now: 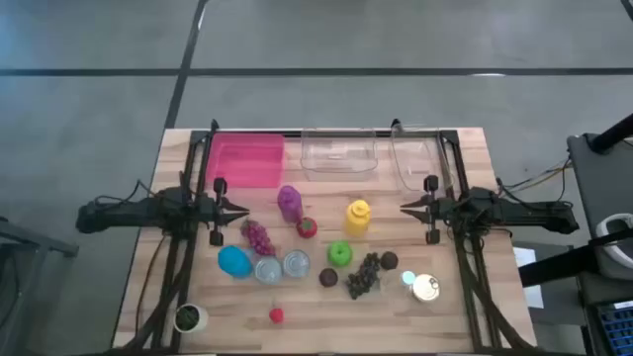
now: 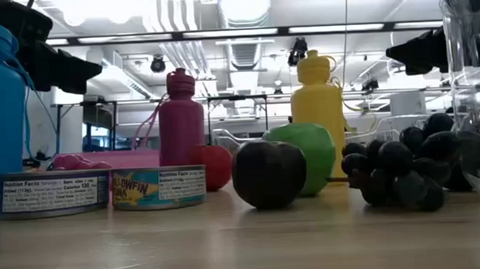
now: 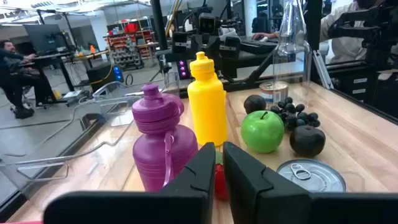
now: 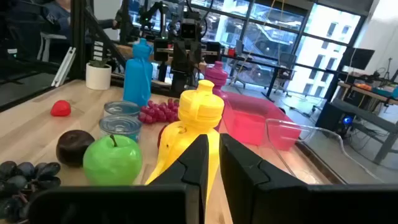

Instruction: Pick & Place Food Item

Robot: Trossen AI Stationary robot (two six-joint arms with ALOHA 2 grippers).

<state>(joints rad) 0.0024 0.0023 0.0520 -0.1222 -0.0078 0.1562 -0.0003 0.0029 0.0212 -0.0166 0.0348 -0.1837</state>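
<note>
Food items lie in the table's middle: a green apple (image 1: 339, 253), a red fruit (image 1: 308, 226), purple grapes (image 1: 258, 236), dark grapes (image 1: 365, 274), a dark plum (image 1: 328, 278) and a small red strawberry (image 1: 276, 315). Among them stand a purple bottle (image 1: 289, 201) and a yellow bottle (image 1: 357, 219). My left gripper (image 1: 240, 210) hovers shut, level, to the left of the purple bottle (image 3: 163, 146). My right gripper (image 1: 406, 208) hovers shut, level, to the right of the yellow bottle (image 4: 198, 121). Both hang above the table and hold nothing.
A pink bin (image 1: 245, 160) and two clear bins (image 1: 339, 153) (image 1: 413, 158) stand along the far edge. A blue bottle (image 1: 234, 261), two tins (image 1: 268, 269) (image 1: 296, 263), another tin (image 1: 425, 287) and a white pot (image 1: 188, 317) sit toward the near side.
</note>
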